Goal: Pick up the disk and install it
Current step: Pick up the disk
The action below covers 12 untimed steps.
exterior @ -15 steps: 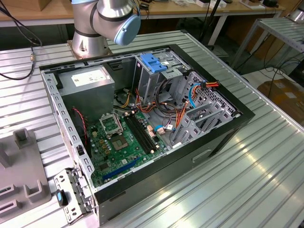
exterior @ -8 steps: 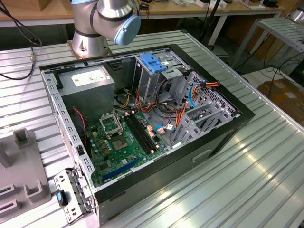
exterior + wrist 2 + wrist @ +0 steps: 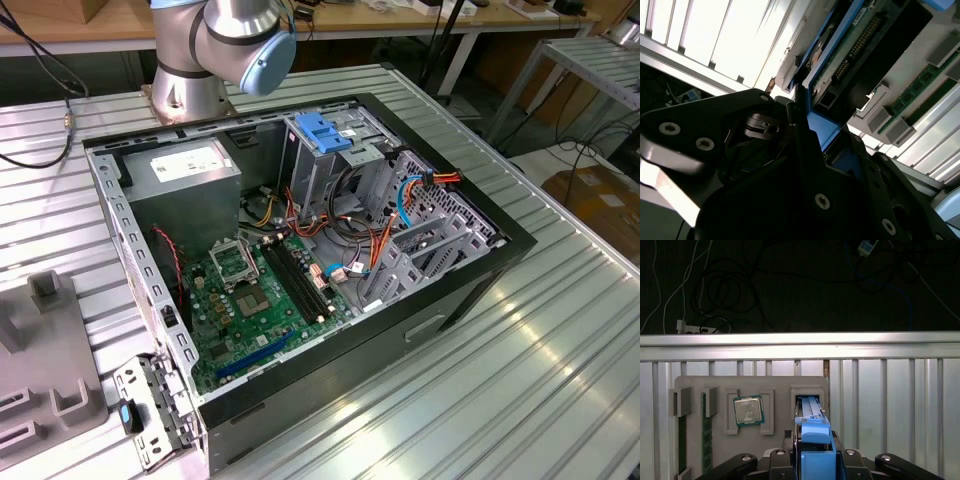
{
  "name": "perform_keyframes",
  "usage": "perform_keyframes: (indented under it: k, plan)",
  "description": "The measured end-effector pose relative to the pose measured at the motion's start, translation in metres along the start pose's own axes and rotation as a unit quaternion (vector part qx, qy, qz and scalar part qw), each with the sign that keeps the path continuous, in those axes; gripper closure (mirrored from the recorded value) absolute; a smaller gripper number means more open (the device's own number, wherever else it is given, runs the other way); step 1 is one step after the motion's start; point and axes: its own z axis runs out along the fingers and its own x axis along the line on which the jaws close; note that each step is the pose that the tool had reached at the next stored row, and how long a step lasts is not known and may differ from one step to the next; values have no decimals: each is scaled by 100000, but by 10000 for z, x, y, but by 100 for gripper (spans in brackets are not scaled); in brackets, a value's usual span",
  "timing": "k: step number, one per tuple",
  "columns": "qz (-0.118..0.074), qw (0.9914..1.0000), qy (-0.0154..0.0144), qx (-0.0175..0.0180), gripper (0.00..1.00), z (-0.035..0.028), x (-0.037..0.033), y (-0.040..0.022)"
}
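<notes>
1. Disk (image 3: 814, 437): on edge, its blue side rails grasped by the clenched jaws of the gripper (image 3: 814, 455). Its long axis follows the fingers, and its far end points into a slot of the grey tray (image 3: 775, 385).
2. Grey tray: lies by the worktop (image 3: 890, 405) edge and also holds a processor chip (image 3: 748, 411).
3. Computer case (image 3: 420, 330): open, mid-worktop.
</notes>
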Motion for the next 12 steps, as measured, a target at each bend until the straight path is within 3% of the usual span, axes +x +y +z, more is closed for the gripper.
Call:
perform_keyframes:
  k: [12]
  plan:
    - [0, 100000, -1, 0, 63, -108, 1, 0]
